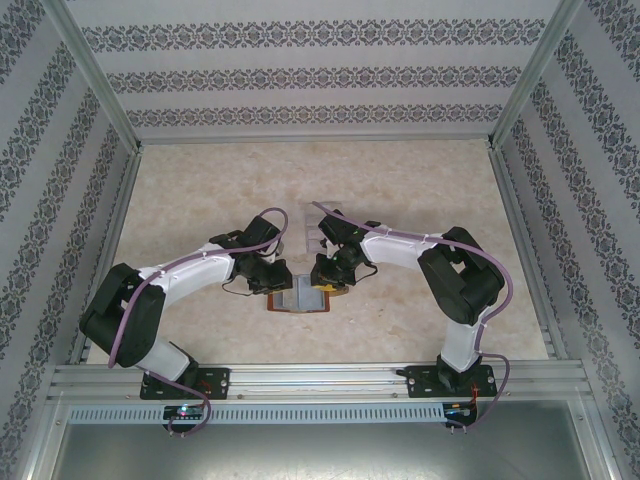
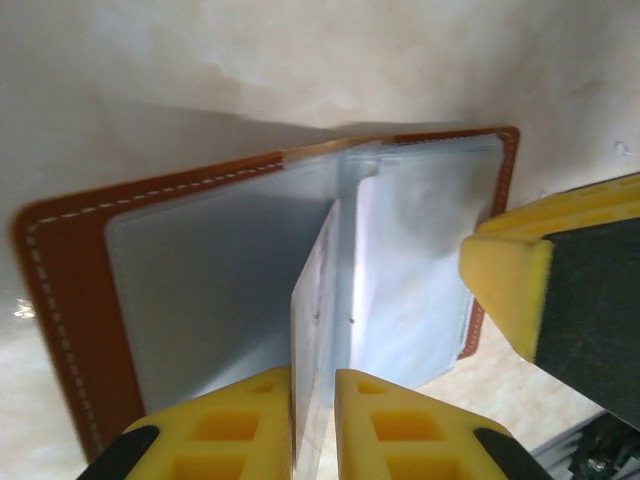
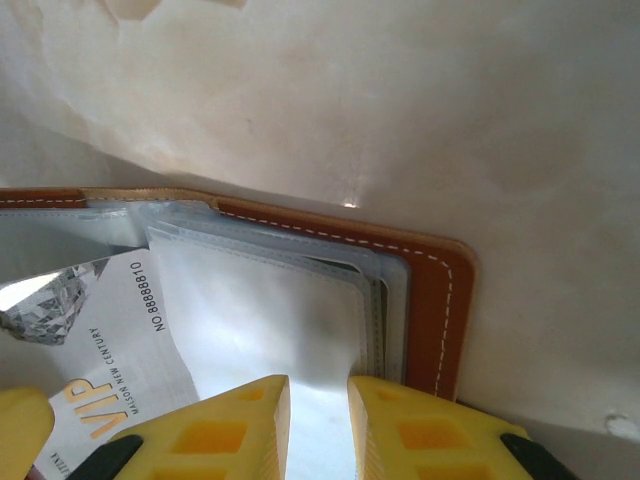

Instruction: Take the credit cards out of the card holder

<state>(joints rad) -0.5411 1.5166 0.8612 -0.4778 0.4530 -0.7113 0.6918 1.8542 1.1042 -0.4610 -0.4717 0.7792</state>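
The card holder (image 1: 300,298) lies open on the bench (image 1: 420,180) between both arms. The left tool (image 2: 313,425) is opening around an upright pocket leaf (image 2: 320,280). Whether the right tool (image 3: 318,425) grips or merely presses, I cannot tell. A printed card (image 3: 115,335) shows beside it. I'd keep the leaf steady and draw that card straight along its pocket.

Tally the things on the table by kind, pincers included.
card holder: 1
VIP card: 1 in sight, in a pocket
clear rack: 1
pincers: 2 (left pincer, right pincer)
Total: 5
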